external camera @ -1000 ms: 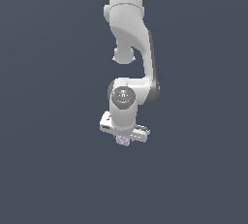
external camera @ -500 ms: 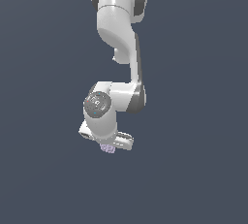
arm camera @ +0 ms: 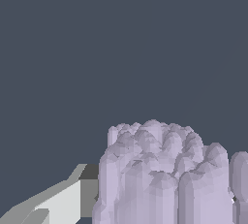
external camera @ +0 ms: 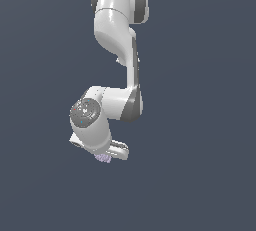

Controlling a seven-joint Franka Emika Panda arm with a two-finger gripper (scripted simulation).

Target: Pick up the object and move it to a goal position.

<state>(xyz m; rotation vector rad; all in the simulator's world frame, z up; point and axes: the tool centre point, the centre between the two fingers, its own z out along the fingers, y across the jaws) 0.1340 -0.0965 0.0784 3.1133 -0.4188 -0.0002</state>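
The object (external camera: 103, 158) is a tiny pale lavender ridged block held under the white arm's hand in the exterior view. It fills a large part of the wrist view as a lumpy lavender mass (arm camera: 164, 174). My gripper (external camera: 104, 157) is shut on the object, and only the block's lower tip shows below the hand. One pale finger (arm camera: 63, 203) presses against the block's side in the wrist view; the other finger is hidden.
Only a plain dark grey-blue background surrounds the arm. The white arm (external camera: 117, 30) reaches down from the top of the exterior view, its elbow (external camera: 132, 105) bent above the hand.
The arm has swung the hand toward the exterior view's left, carrying the object with it. The grip stays shut on the block.
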